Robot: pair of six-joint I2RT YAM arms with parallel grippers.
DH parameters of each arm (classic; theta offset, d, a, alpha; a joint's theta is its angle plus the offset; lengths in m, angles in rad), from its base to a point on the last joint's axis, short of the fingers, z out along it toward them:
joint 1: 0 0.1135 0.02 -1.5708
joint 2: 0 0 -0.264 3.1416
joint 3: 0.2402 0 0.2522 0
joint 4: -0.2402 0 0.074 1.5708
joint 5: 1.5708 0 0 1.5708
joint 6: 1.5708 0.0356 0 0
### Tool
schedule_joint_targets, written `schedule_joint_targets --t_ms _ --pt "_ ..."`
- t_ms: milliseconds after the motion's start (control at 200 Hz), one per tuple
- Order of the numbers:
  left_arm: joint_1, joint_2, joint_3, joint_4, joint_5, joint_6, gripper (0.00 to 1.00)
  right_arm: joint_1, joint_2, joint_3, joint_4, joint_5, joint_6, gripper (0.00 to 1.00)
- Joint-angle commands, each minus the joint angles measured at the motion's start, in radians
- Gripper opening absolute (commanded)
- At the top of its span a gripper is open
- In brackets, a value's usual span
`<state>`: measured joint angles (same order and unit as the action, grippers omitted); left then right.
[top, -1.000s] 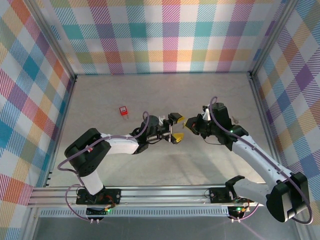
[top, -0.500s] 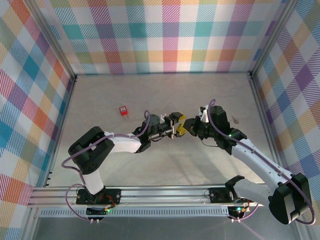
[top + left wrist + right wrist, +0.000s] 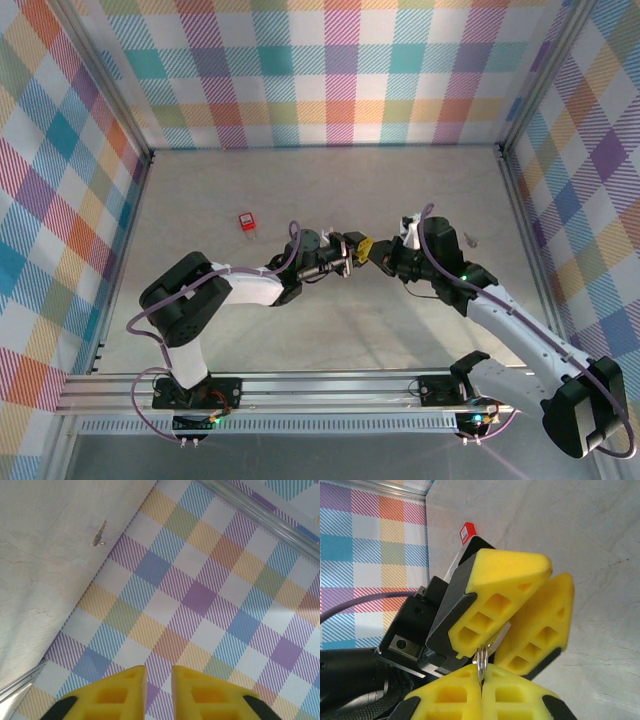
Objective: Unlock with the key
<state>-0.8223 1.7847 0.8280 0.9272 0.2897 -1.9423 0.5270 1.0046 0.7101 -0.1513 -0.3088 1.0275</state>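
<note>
Moved: the left gripper mostly closed over the last second. Both grippers barely shifted, and their yellow tips went from clearly apart to touching.
Key: the key (image 3: 496, 639) sat where the tips met, just right of centre in the top view and held above the table (image 3: 330, 190). It was too small to make out there. In the right wrist view it was a silver strip with a wire ring at its lower end.
Right gripper: pads were pressed together, with the key's ring pinched between the tips at bottom centre of the right wrist frame.
Left gripper: pads were nearly together, leaving a thin slot between them in the left wrist view. In the right wrist view the silver strip ran in between the pads; couldn't tell if it was actually clamped.
Padlock: the red padlock (image 3: 247, 221) lay flat on the table, left of centre in the top view and well apart from both grippers. It also showed as a red corner at the top of the right wrist frame, behind the left gripper.
Loose bit: a small metal piece (image 3: 467, 239) lay on the table to the right of the right gripper, apart from it. In the left wrist frame it was at upper left, near the foot of the wall.
Surround: plaid walls (image 3: 340, 70) stood on three sides of the table.
</note>
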Motion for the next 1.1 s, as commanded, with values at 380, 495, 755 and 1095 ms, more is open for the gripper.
schedule_joint_targets --t_ms 380,495,755,1095 --pt "0.044 -0.127 0.041 -0.234 0.023 0.281 0.0 0.008 -0.014 -0.009 0.052 -0.051 -0.031 0.0" --pt "0.055 -0.205 0.077 -0.405 0.01 0.442 0.0 0.008 0.001 -0.004 0.091 -0.071 -0.008 0.06" --pt "0.073 -0.319 0.117 -0.617 -0.019 0.657 0.0 0.008 0.032 0.041 0.133 -0.112 0.008 0.63" --pt "0.092 -0.361 0.162 -0.751 -0.032 0.833 0.0 0.008 -0.001 0.069 0.153 -0.147 -0.003 0.82"
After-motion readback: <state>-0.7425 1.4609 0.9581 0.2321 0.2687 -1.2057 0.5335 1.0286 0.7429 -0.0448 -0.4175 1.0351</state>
